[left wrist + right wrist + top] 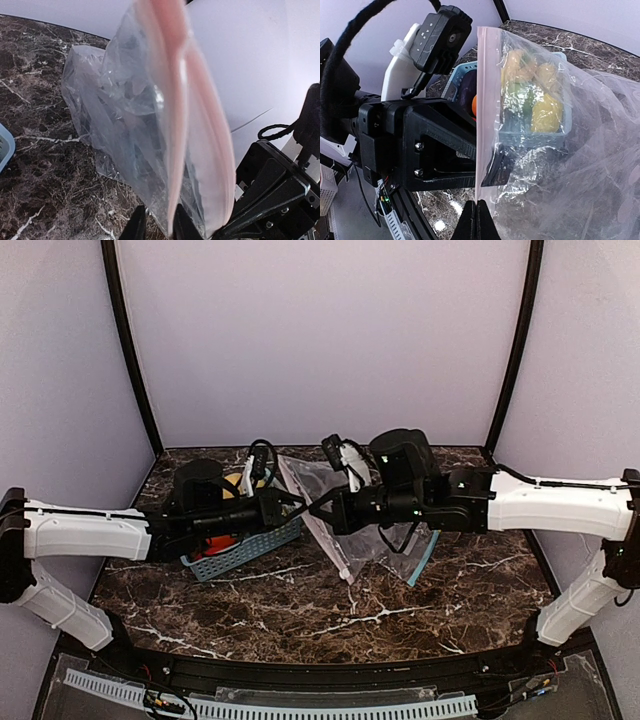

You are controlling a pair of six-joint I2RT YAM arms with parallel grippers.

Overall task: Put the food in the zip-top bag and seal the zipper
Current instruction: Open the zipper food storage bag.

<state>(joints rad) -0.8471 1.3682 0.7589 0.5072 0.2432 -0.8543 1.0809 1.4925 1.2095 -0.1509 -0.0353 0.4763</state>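
Observation:
The clear zip-top bag [318, 485] hangs upright between both arms at the table's middle. Its pink zipper strip [175, 125] runs down to my left gripper [157, 227]. The left jaws stand open a little, one finger on each side of one lip of the bag's mouth. My right gripper [480, 220] is shut on the other pink edge [484, 100] of the bag. The food [547, 112] lies in a light-blue basket [535, 137] behind the bag: yellow lemons, a green apple [520, 95], an orange [474, 105]. From above, the left gripper [303, 502] and right gripper [322, 508] almost meet.
The basket [240, 548] sits under the left arm, left of the bag. A light-blue strip [424, 560] lies on the marble right of the bag. Lilac walls close in the back and sides. A white perforated strip [270, 706] lies along the near edge.

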